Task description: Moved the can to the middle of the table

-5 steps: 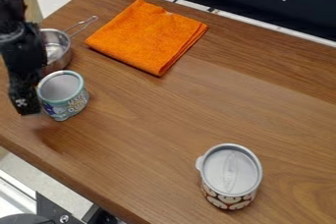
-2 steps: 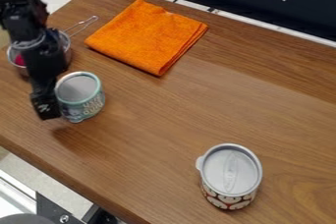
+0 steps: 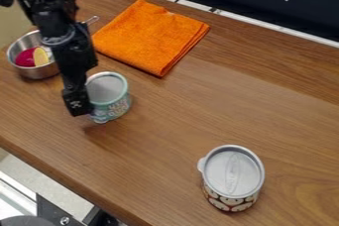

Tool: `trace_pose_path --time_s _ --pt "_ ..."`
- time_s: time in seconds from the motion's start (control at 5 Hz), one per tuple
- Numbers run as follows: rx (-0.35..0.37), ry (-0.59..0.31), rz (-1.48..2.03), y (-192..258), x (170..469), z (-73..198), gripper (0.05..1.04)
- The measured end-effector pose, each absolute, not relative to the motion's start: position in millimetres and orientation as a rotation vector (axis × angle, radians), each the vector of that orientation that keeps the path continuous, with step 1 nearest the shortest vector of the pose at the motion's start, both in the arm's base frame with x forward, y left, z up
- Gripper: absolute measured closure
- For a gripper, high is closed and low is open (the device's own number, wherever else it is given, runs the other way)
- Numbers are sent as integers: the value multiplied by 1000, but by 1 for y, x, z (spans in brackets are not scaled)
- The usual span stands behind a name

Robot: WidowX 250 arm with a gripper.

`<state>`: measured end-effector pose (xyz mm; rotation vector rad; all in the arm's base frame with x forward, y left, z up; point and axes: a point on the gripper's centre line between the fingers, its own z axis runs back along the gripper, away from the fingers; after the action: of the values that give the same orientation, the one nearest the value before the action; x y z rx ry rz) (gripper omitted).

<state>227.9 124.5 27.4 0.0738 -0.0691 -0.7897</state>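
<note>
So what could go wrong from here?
The gripper has the can at its left side in this view, so a weak hold might let it tilt or slip. The arm crosses in front of the pot and its handle, and might catch them if it swings back. The cup stands toward the near right, so overshooting the middle that way could knock it.

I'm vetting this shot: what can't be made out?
All in the camera view:
Can: left side, hidden by the gripper.
Pot: right wall and part of its handle, behind the arm.
Cup: inside, covered by its lid.
Arm: upper end, cut off by the top edge.
Red and yellow things in the pot: too small to identify.
</note>
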Motion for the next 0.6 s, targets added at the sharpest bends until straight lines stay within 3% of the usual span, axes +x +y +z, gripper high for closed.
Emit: trace_pose_path --time_s 0.6 --pt "29 -112 -834 75 250 29 88"
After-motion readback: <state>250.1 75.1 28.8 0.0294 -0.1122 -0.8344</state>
